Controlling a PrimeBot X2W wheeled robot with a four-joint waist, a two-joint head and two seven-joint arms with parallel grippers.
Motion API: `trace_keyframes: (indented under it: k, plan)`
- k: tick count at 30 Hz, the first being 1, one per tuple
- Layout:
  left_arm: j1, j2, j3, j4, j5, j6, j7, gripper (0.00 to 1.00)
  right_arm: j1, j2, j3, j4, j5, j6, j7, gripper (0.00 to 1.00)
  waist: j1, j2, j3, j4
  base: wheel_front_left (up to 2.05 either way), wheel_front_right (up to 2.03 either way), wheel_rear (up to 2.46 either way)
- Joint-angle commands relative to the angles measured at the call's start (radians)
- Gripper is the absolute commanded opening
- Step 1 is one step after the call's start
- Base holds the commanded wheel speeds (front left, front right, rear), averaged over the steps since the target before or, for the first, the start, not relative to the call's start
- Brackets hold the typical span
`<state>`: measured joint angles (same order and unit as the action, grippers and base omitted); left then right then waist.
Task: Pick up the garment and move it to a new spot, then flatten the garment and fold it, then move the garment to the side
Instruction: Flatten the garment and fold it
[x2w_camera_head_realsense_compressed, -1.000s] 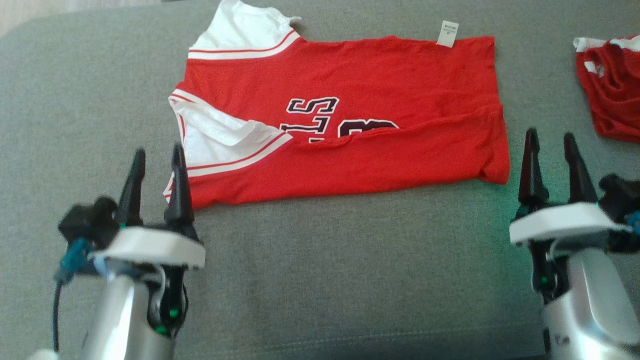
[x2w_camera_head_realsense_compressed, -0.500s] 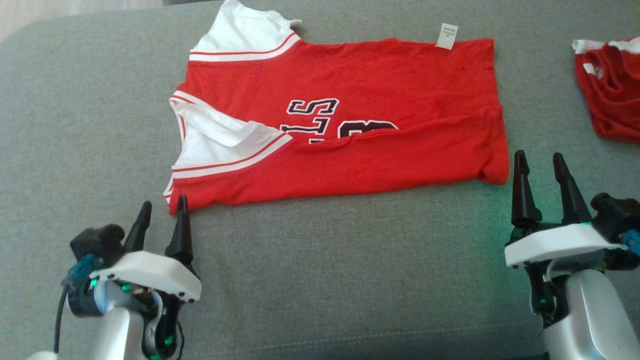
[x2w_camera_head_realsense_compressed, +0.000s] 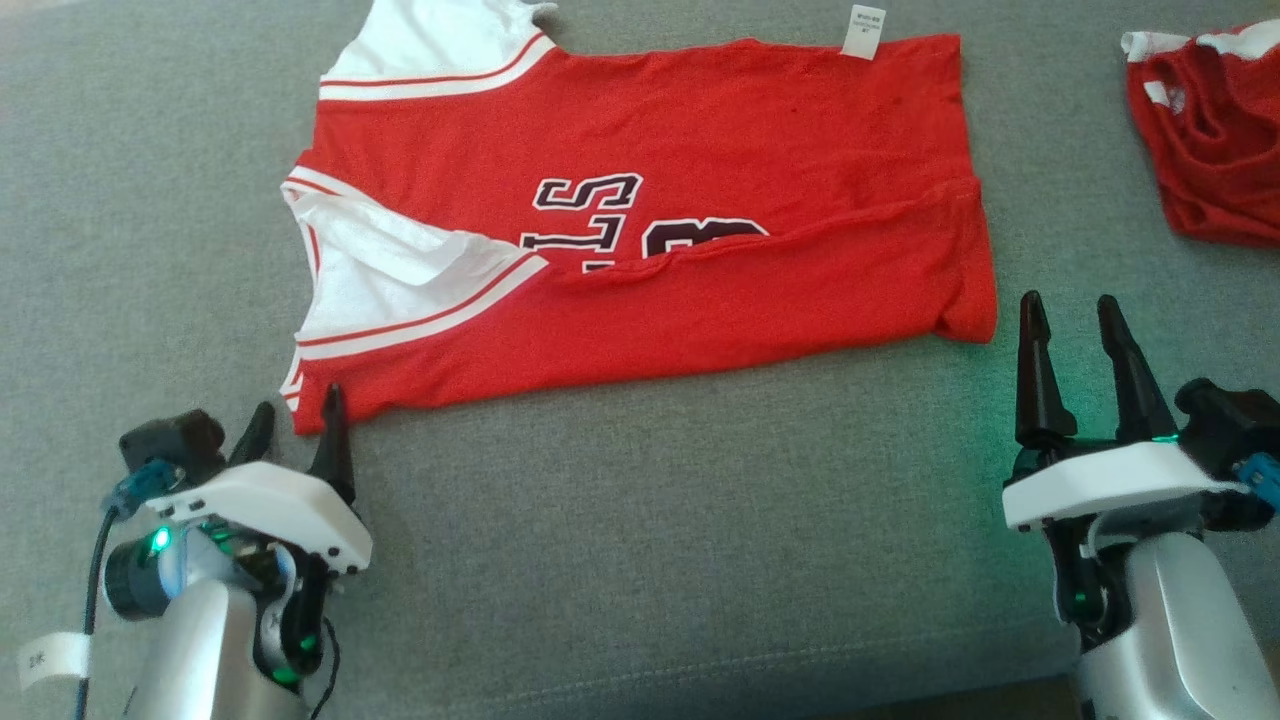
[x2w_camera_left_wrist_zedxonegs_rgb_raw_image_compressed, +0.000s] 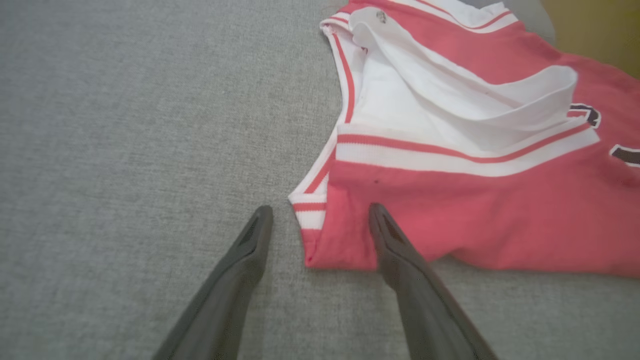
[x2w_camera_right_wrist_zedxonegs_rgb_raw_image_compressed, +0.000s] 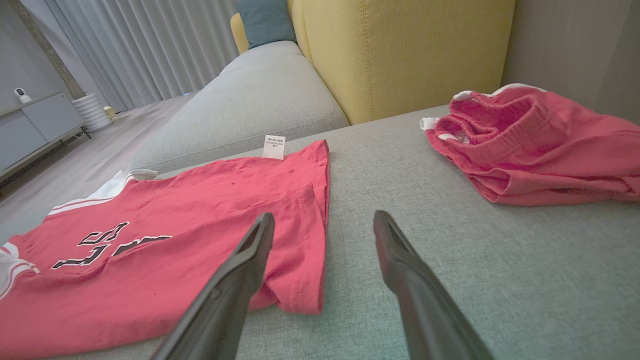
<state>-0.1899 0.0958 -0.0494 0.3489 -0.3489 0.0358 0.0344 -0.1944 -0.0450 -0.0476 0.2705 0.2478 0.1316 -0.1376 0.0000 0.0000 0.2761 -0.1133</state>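
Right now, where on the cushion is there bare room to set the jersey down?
Bare cushion runs wide between the left gripper and right gripper, nearer than the jersey. More lies left of the jersey. Crowded: the narrow gap between jersey and shorts.

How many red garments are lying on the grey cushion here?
2. The jersey lies partly folded at the centre; a crumpled red garment lies apart at the robot's right, cut by the head view's edge.

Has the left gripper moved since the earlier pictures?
Yes. The left gripper has come down, staying by the red jersey's near left corner.
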Motion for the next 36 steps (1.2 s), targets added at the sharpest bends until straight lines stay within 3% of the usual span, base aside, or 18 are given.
trace_keyframes:
  k: [1, 6, 7, 8, 11, 31, 32, 34, 35, 36]
  plan:
    - [-0.026, 0.029, 0.037, -0.022, -0.003, 0.007, 0.004, 1.0, -0.027, -0.005, 0.024, -0.03, 0.006, -0.001, -0.011, 1.0, 0.0, 0.0, 0.004, -0.004, 0.0, 0.0, 0.0]
    - [-0.037, 0.038, 0.031, -0.001, -0.005, 0.013, 0.043, 1.0, -0.035, -0.005, 0.029, -0.023, 0.008, -0.001, -0.015, 1.0, 0.0, 0.0, 0.013, -0.014, 0.0, 0.0, 0.0]
    - [-0.037, 0.039, 0.026, 0.002, -0.004, 0.013, 0.052, 0.82, -0.036, -0.005, 0.03, -0.02, 0.005, -0.001, -0.013, 1.0, 0.0, 0.0, 0.014, -0.015, 0.0, 0.0, 0.0]
    - [-0.038, 0.039, 0.022, 0.003, -0.004, 0.012, 0.061, 0.52, -0.038, -0.005, 0.031, -0.016, 0.004, -0.001, -0.008, 1.0, 0.0, 0.0, 0.014, -0.016, 0.0, 0.0, 0.0]
    - [-0.038, 0.04, 0.01, -0.005, -0.005, 0.008, 0.079, 0.0, -0.039, -0.005, 0.039, 0.002, -0.007, -0.001, 0.027, 1.0, 0.0, 0.0, 0.016, -0.014, 0.0, 0.0, 0.0]
    - [-0.052, 0.047, 0.023, -0.094, -0.021, 0.024, 0.005, 0.0, -0.173, -0.005, 0.043, 0.288, -0.028, -0.001, 0.135, 1.0, 0.0, 0.0, 0.037, 0.058, 0.0, 0.0, 0.0]
    - [-0.052, 0.047, 0.022, -0.094, -0.022, 0.025, 0.003, 0.0, -0.175, -0.005, 0.05, 0.298, -0.027, -0.001, 0.14, 0.9, 0.0, 0.0, 0.037, 0.059, 0.0, 0.0, 0.0]
    - [-0.051, 0.047, 0.022, -0.093, -0.024, 0.026, -0.001, 0.0, -0.178, -0.005, 0.066, 0.313, -0.02, -0.001, 0.152, 0.43, 0.0, 0.0, 0.036, 0.06, 0.0, 0.0, 0.0]
    - [-0.051, 0.047, 0.023, -0.093, -0.025, 0.027, -0.004, 0.0, -0.179, -0.005, 0.072, 0.318, -0.017, -0.001, 0.158, 0.3, 0.0, 0.0, 0.035, 0.059, 0.0, 0.0, 0.0]
    - [-0.051, 0.047, 0.023, -0.093, -0.026, 0.027, -0.009, 0.0, -0.18, -0.005, 0.076, 0.32, -0.016, -0.001, 0.162, 0.09, 0.0, 0.0, 0.034, 0.058, 0.0, 0.0, 0.0]
